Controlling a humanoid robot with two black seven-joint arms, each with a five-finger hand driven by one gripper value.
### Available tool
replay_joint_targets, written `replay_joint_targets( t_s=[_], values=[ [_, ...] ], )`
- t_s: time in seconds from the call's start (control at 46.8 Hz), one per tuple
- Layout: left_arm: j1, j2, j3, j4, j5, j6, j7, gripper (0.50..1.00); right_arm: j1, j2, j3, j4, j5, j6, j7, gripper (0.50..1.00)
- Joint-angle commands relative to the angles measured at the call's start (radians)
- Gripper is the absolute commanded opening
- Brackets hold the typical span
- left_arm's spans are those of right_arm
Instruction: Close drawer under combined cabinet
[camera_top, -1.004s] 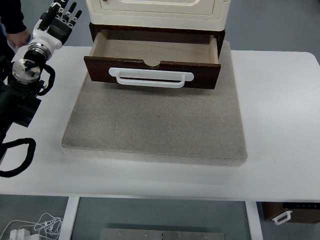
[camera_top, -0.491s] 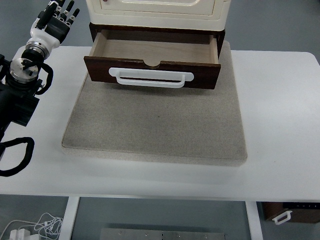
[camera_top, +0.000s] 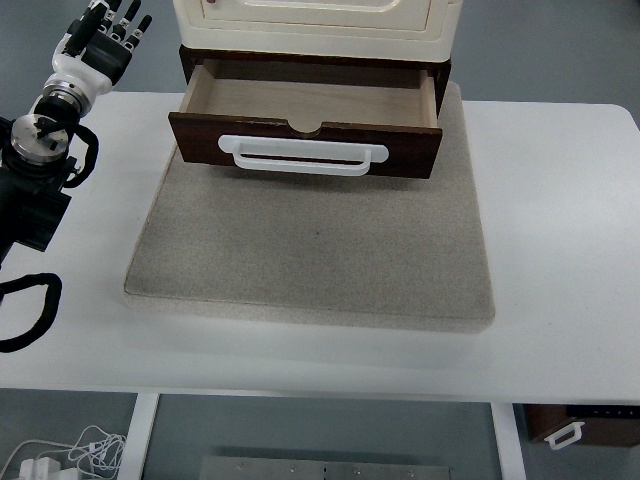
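A dark brown wooden drawer (camera_top: 305, 145) stands pulled out from under the cream cabinet (camera_top: 312, 25) at the top middle. Its inside shows bare light wood. A white bar handle (camera_top: 302, 156) runs across its front. My left hand (camera_top: 98, 42) is at the top left, well to the left of the drawer and apart from it. Its fingers are spread and point away from me, holding nothing. My right arm is out of view.
The cabinet stands on a grey mat (camera_top: 312, 245) on a white table (camera_top: 560, 230). My left arm's black body and cables (camera_top: 30, 200) lie along the left edge. A small brown box with a white handle (camera_top: 575, 425) sits below the table at bottom right.
My left hand and forearm have drifted up and to the left, further from the drawer. The drawer has not moved.
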Motion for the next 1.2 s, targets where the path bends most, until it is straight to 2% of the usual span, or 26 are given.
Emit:
replay_joint_targets(
  t_s=[0.0, 0.15, 0.449, 0.833, 1.175],
  values=[
    [-0.023, 0.024, 0.000, -0.003, 0.000, 0.000, 0.000, 0.996, 0.000, 0.000, 0.000, 0.000, 0.000, 0.000, 0.000, 0.952],
    [-0.041, 0.065, 0.000, -0.050, 0.000, 0.005, 0.001, 0.996, 0.000, 0.000, 0.000, 0.001, 0.000, 0.000, 0.000, 0.952],
    [-0.103, 0.239, 0.044, -0.222, 0.001, 0.008, 0.004, 0.996, 0.000, 0.000, 0.000, 0.000, 0.000, 0.000, 0.000, 0.952],
    [-0.116, 0.403, 0.126, -0.538, 0.035, 0.014, 0.004, 0.996, 0.000, 0.000, 0.000, 0.000, 0.000, 0.000, 0.000, 0.952],
    [-0.098, 0.472, 0.146, -0.790, 0.096, 0.015, 0.006, 0.996, 0.000, 0.000, 0.000, 0.000, 0.000, 0.000, 0.000, 0.952]
  ],
)
